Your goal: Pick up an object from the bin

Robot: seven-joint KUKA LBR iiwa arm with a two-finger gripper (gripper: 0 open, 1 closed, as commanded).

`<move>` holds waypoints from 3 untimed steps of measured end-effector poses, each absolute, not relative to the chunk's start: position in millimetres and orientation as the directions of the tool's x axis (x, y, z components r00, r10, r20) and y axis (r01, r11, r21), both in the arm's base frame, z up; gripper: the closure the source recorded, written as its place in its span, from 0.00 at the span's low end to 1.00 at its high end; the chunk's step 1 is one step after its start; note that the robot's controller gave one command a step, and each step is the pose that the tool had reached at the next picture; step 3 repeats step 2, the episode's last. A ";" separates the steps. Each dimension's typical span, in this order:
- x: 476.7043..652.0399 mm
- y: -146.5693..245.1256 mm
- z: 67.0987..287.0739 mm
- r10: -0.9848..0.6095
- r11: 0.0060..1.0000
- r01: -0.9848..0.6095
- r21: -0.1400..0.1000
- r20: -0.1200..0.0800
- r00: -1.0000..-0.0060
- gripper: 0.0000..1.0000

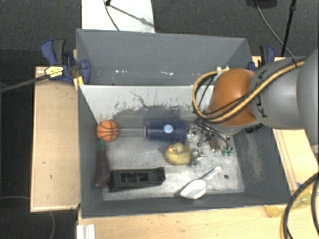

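Tool point(201, 147) beside yellow toy point(177, 155), off bin walls point(159, 54)

The grey bin point(149, 59) looks like matt sheet metal with a scuffed, pale-scratched floor, the blue bottle point(165, 130) at centre and the orange wrist cover point(233, 97) at upper right are glossy, the white spoon point(198, 184) looks like smooth plastic, and the black block point(135, 178) at lower left is matt.

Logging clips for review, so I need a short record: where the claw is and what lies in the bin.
claw: low in the bin, right of centre
nearest: yellow rounded object, just left of it
behind that: blue cylinder
front: white spoon
left side: orange ball, black block, dark brown piece
grasp: cannot tell
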State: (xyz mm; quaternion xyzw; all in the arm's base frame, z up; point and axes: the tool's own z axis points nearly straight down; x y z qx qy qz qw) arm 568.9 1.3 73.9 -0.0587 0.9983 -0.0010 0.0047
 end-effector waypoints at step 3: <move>554.7 -40.8 230.3 -0.275 0.962 -0.275 -0.001 -0.003 -0.962 1.00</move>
